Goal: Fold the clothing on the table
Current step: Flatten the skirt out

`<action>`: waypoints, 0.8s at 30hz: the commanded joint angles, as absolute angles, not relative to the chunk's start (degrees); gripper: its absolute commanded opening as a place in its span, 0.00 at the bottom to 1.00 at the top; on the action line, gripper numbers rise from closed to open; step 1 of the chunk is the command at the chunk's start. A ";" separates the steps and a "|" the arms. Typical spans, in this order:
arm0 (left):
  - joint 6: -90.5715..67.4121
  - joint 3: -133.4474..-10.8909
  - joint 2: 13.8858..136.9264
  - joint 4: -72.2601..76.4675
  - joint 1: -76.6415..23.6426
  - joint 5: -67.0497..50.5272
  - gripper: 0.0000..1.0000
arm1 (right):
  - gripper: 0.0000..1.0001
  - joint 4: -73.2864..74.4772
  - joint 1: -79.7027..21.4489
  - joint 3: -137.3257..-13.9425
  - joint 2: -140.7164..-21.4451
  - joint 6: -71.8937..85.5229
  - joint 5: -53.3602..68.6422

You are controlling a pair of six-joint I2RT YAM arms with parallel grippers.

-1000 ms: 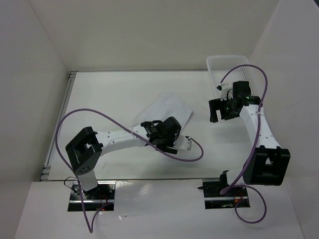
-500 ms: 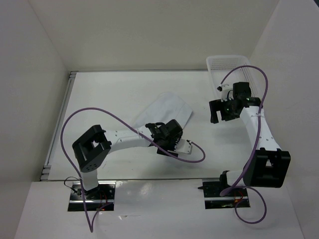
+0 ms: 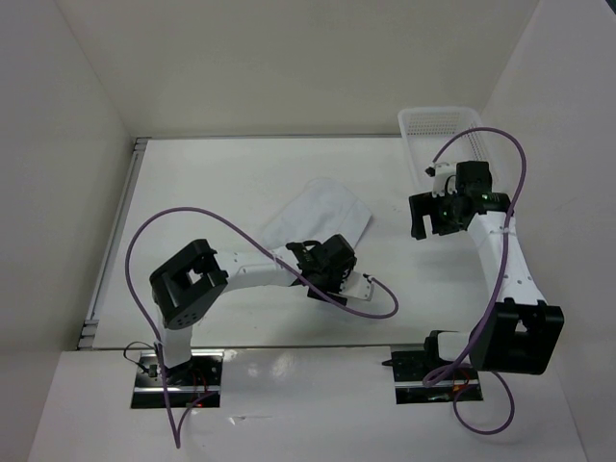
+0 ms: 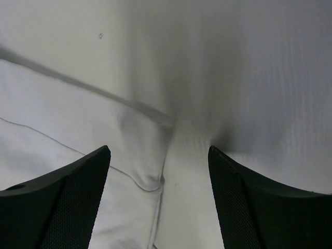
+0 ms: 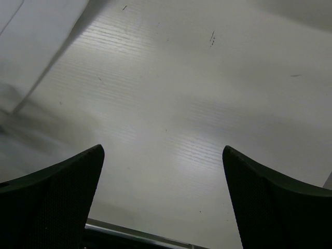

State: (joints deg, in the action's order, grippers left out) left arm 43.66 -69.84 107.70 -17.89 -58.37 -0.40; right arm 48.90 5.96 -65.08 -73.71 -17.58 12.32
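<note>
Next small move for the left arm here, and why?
Probably lower the left end effector and close it on the clothing: its jaws stand open, a folded corner of the cloth lies between them on the table, and nothing is gripped yet.

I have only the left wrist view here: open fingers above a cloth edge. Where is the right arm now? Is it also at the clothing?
Observer: No. The right gripper hangs over bare table, to the right of the clothing and apart from it.
Operator: Does it hold something?
Observer: Nothing. Its own wrist view shows the jaws wide open, with only table between them.
Operator: Is any other thing on the table?
Observer: One basket, in the far right corner, beyond the right gripper.
</note>
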 commanded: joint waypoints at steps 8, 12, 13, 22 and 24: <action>46.41 -69.08 110.30 -14.15 -56.25 -3.33 0.75 | 0.99 48.87 7.47 -64.69 -71.54 -17.14 12.92; 46.41 -69.60 111.45 -14.15 -55.20 -3.96 0.64 | 0.99 49.39 7.47 -64.69 -71.02 -17.14 13.53; 46.93 -70.22 111.45 -15.11 -55.20 -4.56 0.60 | 0.99 49.39 7.99 -64.69 -71.02 -17.14 13.54; 43.00 -74.26 113.20 -19.59 -54.58 -9.48 0.11 | 0.99 49.39 9.05 -64.69 -68.74 -17.14 15.12; 40.79 -77.33 113.73 -23.19 -52.04 -13.42 0.07 | 0.99 49.39 9.05 -64.69 -68.73 -17.14 15.12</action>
